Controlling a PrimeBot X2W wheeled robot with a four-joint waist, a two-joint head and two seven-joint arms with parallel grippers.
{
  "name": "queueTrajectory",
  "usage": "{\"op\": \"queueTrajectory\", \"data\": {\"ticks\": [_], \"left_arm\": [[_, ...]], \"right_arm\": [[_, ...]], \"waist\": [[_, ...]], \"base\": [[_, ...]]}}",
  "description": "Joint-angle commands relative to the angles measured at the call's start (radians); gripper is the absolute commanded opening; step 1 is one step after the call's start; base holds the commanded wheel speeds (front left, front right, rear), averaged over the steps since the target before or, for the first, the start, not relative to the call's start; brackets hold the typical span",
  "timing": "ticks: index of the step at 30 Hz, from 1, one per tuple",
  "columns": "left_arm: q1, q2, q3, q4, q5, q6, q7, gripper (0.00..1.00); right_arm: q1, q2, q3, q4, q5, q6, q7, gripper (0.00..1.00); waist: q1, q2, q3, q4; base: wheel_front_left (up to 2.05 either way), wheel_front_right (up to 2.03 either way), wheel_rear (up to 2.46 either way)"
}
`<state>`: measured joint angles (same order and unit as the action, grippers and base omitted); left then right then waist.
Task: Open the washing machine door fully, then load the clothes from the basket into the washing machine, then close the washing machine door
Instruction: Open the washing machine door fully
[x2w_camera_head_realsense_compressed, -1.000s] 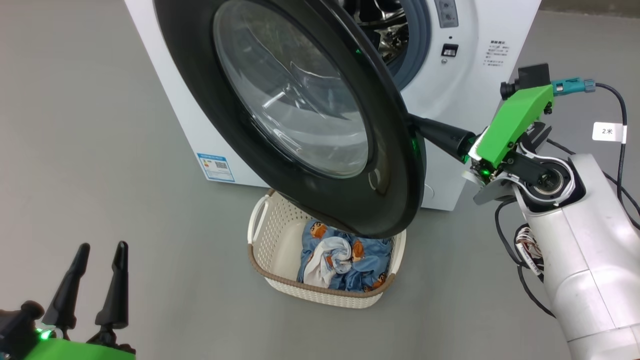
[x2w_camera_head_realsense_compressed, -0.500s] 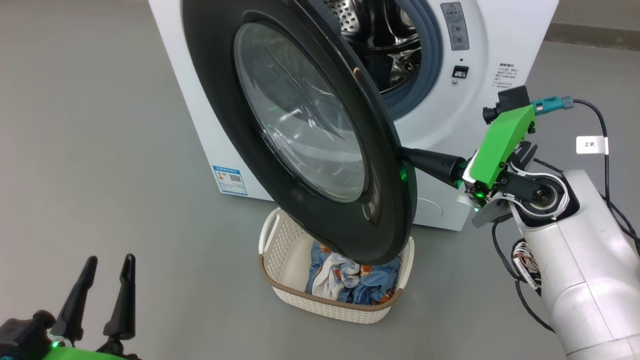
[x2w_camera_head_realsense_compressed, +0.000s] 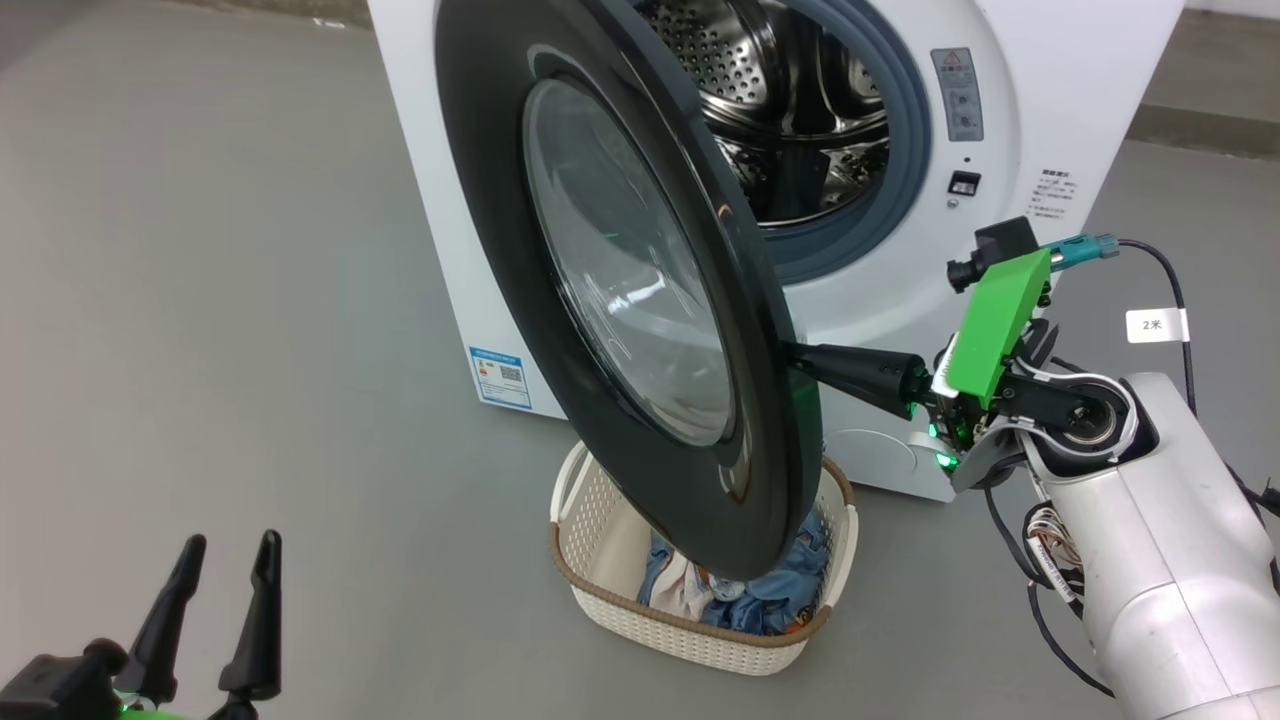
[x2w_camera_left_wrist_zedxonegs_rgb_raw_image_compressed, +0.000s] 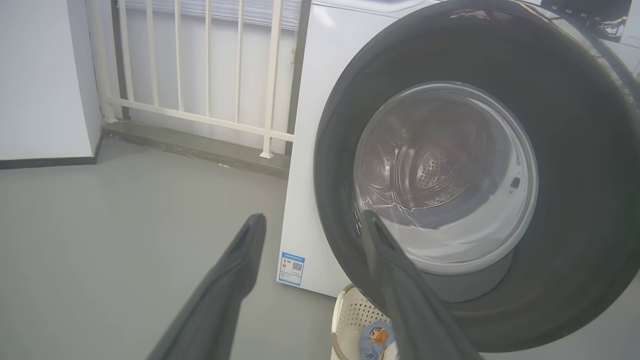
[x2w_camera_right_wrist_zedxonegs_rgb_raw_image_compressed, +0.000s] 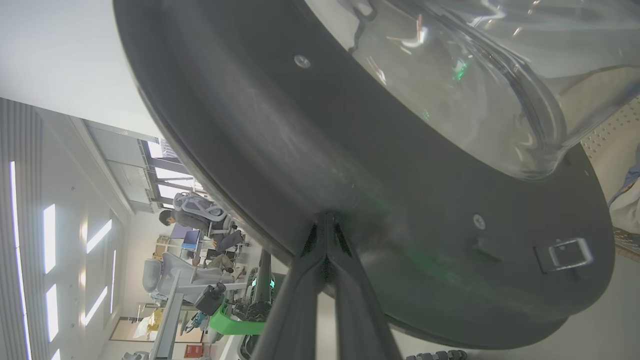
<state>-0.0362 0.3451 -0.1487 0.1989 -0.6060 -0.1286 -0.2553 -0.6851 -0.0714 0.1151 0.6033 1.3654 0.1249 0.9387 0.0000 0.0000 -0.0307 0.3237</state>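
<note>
The washing machine stands at the back, its steel drum showing. The washing machine door hangs partly open, its black ring and glass window facing left. My right gripper is shut, and its closed fingertips press on the door's inner face near the rim. Below the door, the basket on the floor holds the clothes, light blue with a white piece. My left gripper is open at the lower left, apart from everything. It looks at the door between its open fingers.
Grey floor spreads left of the machine. A white railing runs behind it. My right forearm and its cable with a tag stand at the right. A person sits at desks far off.
The head camera has shifted. The door has swung wider, uncovering more of the drum, with the shut right gripper still against its inner face. The left gripper stays open.
</note>
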Motion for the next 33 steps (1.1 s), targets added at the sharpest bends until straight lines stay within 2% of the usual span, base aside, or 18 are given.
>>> {"op": "queueTrajectory", "data": {"ticks": [1,21,33], "left_arm": [[-0.023,0.019,0.041,-0.012,0.016,-0.002,-0.006,1.00],[-0.017,0.002,0.049,-0.003,0.046,-0.002,-0.006,1.00],[-0.026,0.006,0.048,-0.001,0.045,-0.002,-0.006,1.00]], "right_arm": [[-0.004,0.021,0.018,-0.026,0.009,0.006,0.010,0.00],[0.002,0.021,0.066,-0.011,0.078,0.006,0.085,0.00],[-0.003,0.021,0.120,-0.018,0.111,0.006,0.067,0.00]], "waist": [[0.0000,0.0000,-0.009,0.011],[0.0000,0.0000,-0.037,0.079],[0.0000,0.0000,-0.034,0.109]], "base": [[0.00,0.00,0.00],[0.00,0.00,0.00],[0.00,0.00,0.00]]}}
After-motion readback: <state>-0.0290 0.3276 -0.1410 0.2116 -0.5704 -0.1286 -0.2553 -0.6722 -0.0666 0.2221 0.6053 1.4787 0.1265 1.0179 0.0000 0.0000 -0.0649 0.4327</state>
